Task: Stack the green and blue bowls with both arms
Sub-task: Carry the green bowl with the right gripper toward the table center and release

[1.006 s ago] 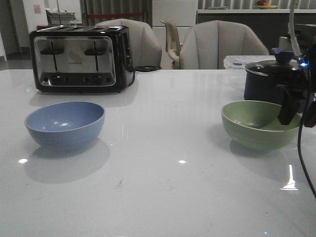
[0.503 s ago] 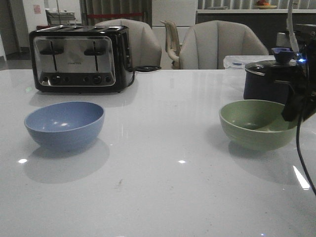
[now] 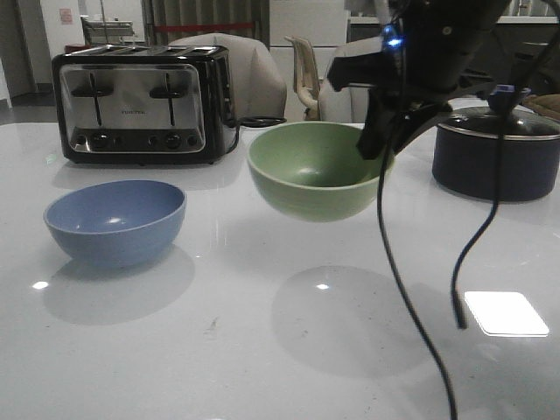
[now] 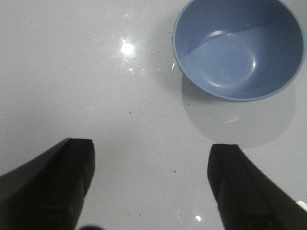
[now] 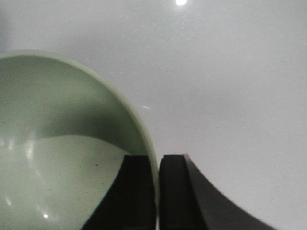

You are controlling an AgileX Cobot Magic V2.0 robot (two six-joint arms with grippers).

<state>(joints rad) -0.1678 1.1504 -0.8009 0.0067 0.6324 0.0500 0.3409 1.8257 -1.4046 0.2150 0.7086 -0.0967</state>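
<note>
The pale green bowl [image 3: 315, 171] hangs in the air above the middle of the white table, held by its right rim. My right gripper [image 3: 374, 144] is shut on that rim; in the right wrist view its fingers [image 5: 136, 191] pinch the green bowl's wall [image 5: 72, 158], one inside and one outside. The blue bowl [image 3: 115, 220] rests on the table at the left, upright and empty. My left gripper [image 4: 151, 187] is open and empty above bare table, apart from the blue bowl [image 4: 239, 48]; it is out of the front view.
A black and silver toaster [image 3: 140, 103] stands at the back left. A dark lidded pot [image 3: 497, 150] stands at the back right. Black cables [image 3: 398, 289] hang from my right arm over the table's right half. Chairs stand beyond the far edge.
My right gripper has lifted the green bowl off the table at the right and carried it left to above the table's middle. The blue bowl has not moved.
</note>
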